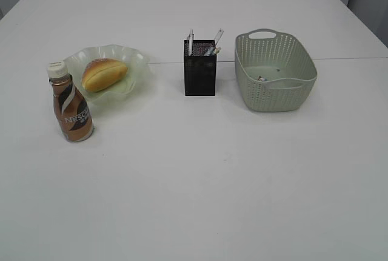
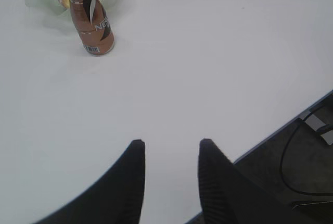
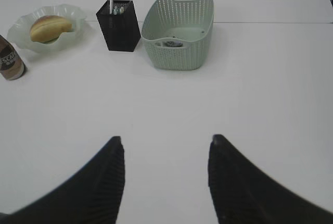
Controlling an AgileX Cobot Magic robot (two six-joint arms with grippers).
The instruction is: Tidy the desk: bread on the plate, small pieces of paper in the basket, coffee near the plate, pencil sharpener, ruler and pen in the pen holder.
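The bread (image 1: pixel 104 73) lies on the pale green wavy plate (image 1: pixel 136 61). The brown coffee bottle (image 1: pixel 71 103) stands upright just left of and in front of the plate; it also shows in the left wrist view (image 2: pixel 92 26). The black mesh pen holder (image 1: pixel 200 73) holds a pen (image 1: pixel 190 42) and other items. The green basket (image 1: pixel 300 94) holds small pieces of paper (image 1: pixel 262 78). My left gripper (image 2: pixel 170 143) is open and empty over bare table near its edge. My right gripper (image 3: pixel 165 139) is open and empty, well in front of the basket (image 3: pixel 179 52) and the pen holder (image 3: pixel 119 28).
The white table (image 1: pixel 200 176) spreads wide in front of the objects. Its edge shows in the left wrist view (image 2: pixel 291 120), with a black cable (image 2: pixel 291 172) on the floor beyond. Neither arm shows in the exterior view.
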